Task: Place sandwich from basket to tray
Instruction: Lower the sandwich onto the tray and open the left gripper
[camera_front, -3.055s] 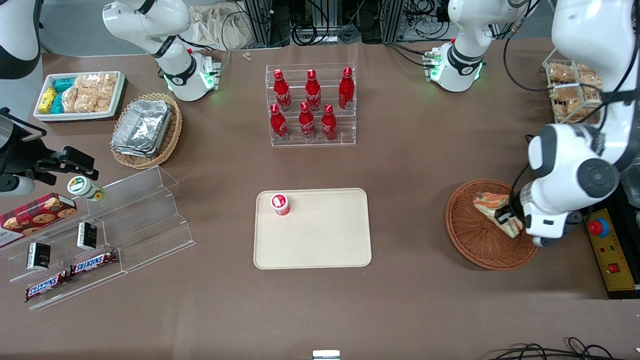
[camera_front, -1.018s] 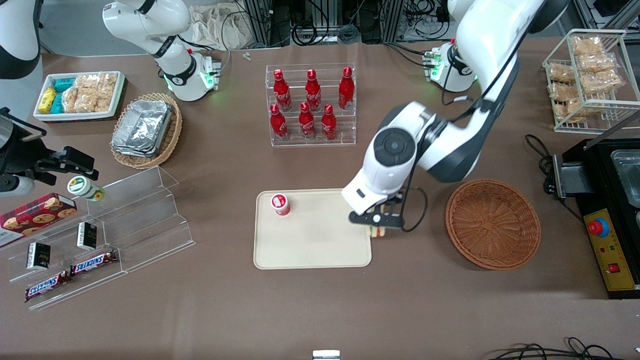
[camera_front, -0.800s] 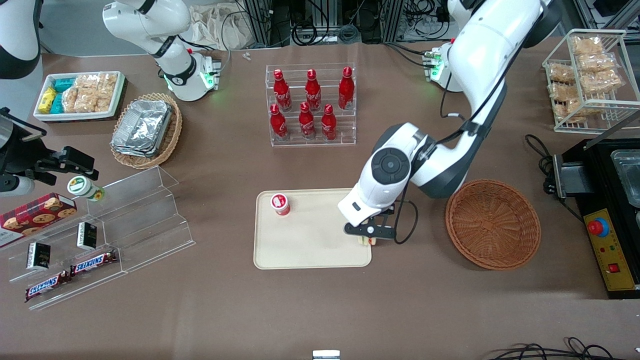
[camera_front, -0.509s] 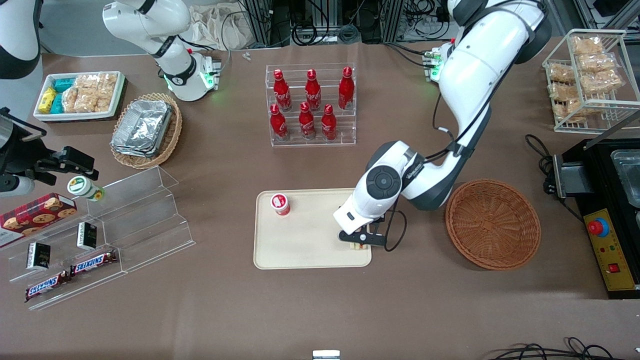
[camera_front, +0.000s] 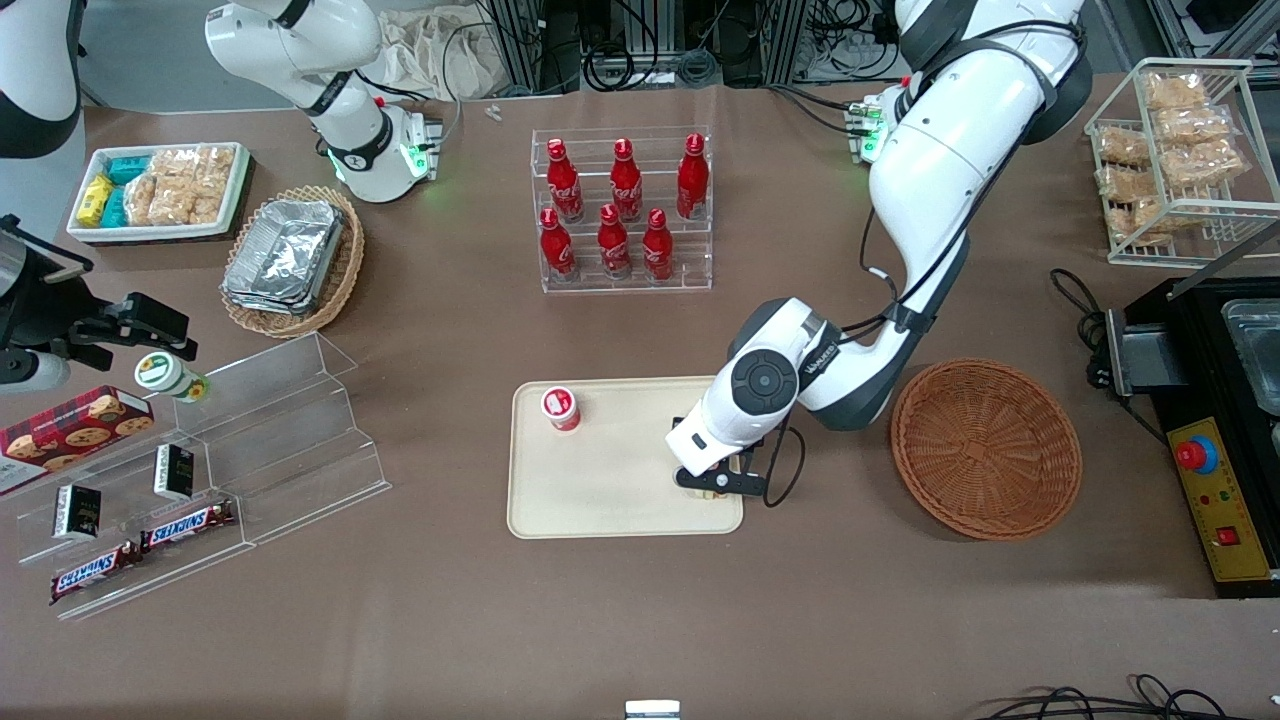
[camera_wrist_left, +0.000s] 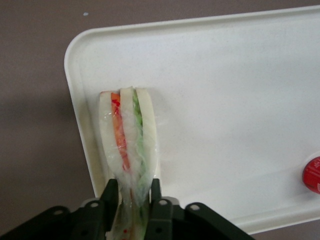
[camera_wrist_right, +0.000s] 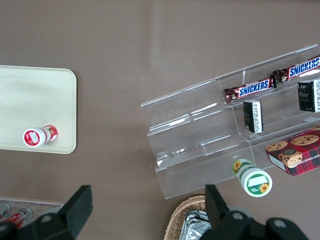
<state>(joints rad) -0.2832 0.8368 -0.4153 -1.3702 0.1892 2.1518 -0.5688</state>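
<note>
Looks steeply down from high at the front on the whole table, tray (camera_front: 600, 490) near 6 o'clock of centre. Peers close down from the left wrist past the gripper (camera_wrist_left: 132, 200), clamped on the sandwich (camera_wrist_left: 129, 135) over a tray corner. Looks straight down from the parked wrist at mid height, sharing tray and red-topped cup (camera_wrist_right: 37, 136) with both.

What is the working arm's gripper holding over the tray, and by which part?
The gripper holds the wrapped sandwich by its narrow end, one finger on each bread face, at the tray corner.
</note>
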